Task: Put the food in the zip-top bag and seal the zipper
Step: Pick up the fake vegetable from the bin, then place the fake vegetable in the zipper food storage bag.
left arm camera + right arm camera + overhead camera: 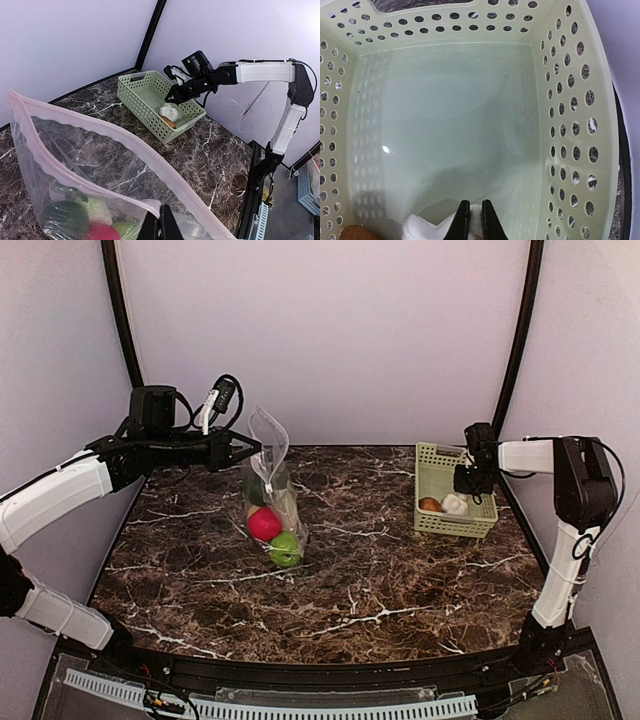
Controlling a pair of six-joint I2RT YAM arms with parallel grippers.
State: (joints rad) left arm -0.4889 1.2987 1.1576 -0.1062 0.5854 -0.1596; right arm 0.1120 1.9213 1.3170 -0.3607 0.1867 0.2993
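The clear zip-top bag (268,485) stands near the table's middle, its mouth held up and open. My left gripper (255,448) is shut on its rim by the pinkish zipper (125,137), as the left wrist view shows (160,220). Inside lie a red apple (264,524), a green apple (286,548) and a dark green piece (62,217). My right gripper (475,212) is down in the green basket (432,455), shut on the white garlic (425,227). A brown piece (355,233) lies beside the garlic.
The basket (145,97) sits at the table's far right, near the right wall and black frame post. The dark marble table top (400,570) stretches between bag and basket. The right arm (260,72) reaches over the basket's far side.
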